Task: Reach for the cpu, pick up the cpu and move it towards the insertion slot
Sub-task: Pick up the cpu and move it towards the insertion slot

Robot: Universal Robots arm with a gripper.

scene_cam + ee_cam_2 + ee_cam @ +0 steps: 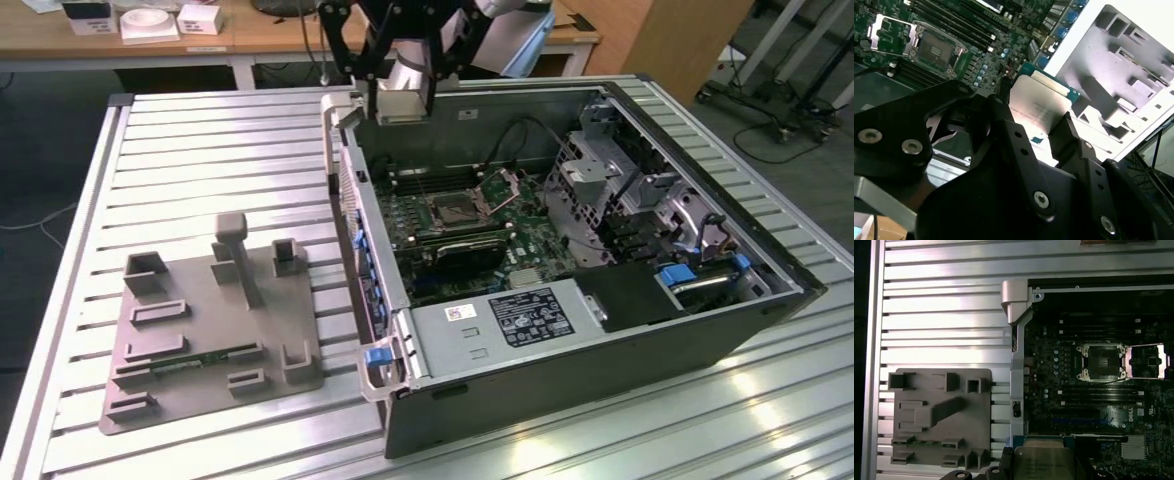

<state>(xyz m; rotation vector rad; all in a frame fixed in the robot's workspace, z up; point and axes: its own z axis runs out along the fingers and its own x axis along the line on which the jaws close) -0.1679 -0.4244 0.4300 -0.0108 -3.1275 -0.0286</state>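
Note:
My gripper (1036, 117) is shut on the cpu (1040, 102), a flat square chip with a silvery top and pale rim, clamped between the black fingers (1066, 137). In the first wrist view the cpu (1046, 462) hangs over the near edge of the green board. In the exterior view my gripper (400, 108) hovers high above the far corner of the open computer case (574, 365). The insertion slot (454, 210) is a square socket with a dark centre, its metal bracket (505, 188) hinged open. It also appears in both wrist views (936, 50) (1102, 362), some way from the cpu.
A grey moulded fixture (200, 330) lies on the slatted metal table (200, 160) at the exterior view's left, with a green memory stick (200, 362) in it. Inside the case stand a drive cage (627, 190) and a power supply (527, 315). A desk (160, 40) runs behind.

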